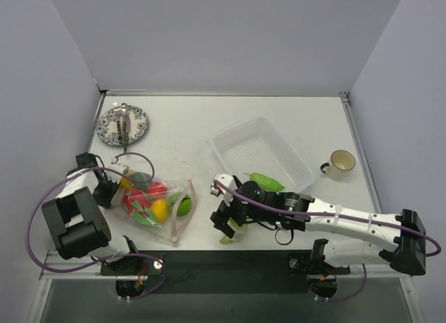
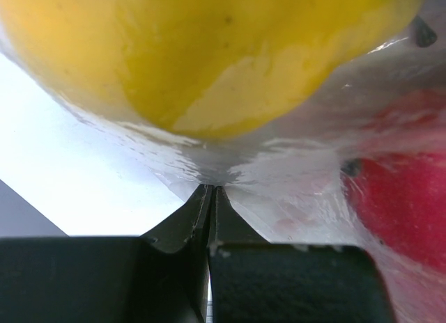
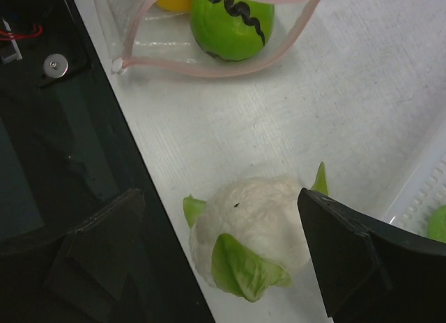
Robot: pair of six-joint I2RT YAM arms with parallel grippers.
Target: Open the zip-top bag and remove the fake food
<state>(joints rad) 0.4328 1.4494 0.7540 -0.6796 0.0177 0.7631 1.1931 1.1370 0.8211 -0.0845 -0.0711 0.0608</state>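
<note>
The zip-top bag (image 1: 157, 201) lies at the front left with its pink zip mouth (image 3: 209, 65) open toward the right. Red, yellow and green fake food pieces (image 1: 159, 209) are still inside. My left gripper (image 1: 111, 191) is shut on the bag's clear plastic (image 2: 279, 170), right under a yellow piece (image 2: 209, 51) and beside a red one (image 2: 408, 205). A white cauliflower with green leaves (image 3: 251, 229) lies on the table near the front edge. My right gripper (image 3: 219, 232) is open above it. A green pod (image 1: 268, 180) lies in the tray.
A rigid clear tray (image 1: 261, 152) stands behind the right arm, its rim (image 3: 418, 198) close to the right finger. A mug (image 1: 341, 163) sits at the right, and a patterned plate with cutlery (image 1: 122, 124) at the back left. The table's dark front edge (image 3: 63, 163) runs just in front of the cauliflower.
</note>
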